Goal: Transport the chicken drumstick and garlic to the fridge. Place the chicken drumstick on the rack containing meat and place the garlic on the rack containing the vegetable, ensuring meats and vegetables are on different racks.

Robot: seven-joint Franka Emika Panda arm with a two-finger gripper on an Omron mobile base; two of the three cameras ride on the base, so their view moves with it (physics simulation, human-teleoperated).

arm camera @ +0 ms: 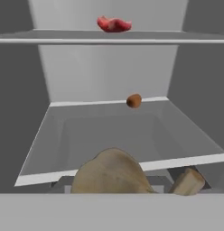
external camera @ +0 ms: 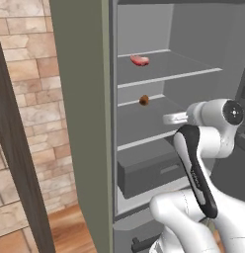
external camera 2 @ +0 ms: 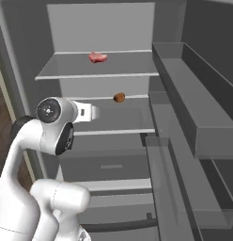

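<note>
The fridge (external camera: pixel 80 123) stands open in front of me. On its top rack (external camera: pixel 169 76) (external camera 2: pixel 90 75) lies the pink-red meat (external camera: pixel 139 60) (external camera 2: pixel 97 57) (arm camera: pixel 114 24). One shelf lower, at the back, sits the round dark-brown vegetable (external camera: pixel 143 101) (external camera 2: pixel 119 97) (arm camera: pixel 133 100). My gripper (external camera: pixel 168 118) (external camera 2: pixel 94 113) points into the fridge at the height of the lower shelf's front edge. In the hand view the tan garlic fills the bottom, its stem to the right; it hides the fingers, which are shut on it. The chicken drumstick is out of view.
A dark grey drawer (external camera: pixel 144 173) (external camera 2: pixel 109 164) sits below the lower shelf. The open door's bins (external camera 2: pixel 198 122) run along the right. A brick wall (external camera: pixel 30 99) and a dark post (external camera: pixel 16 163) stand left of the fridge.
</note>
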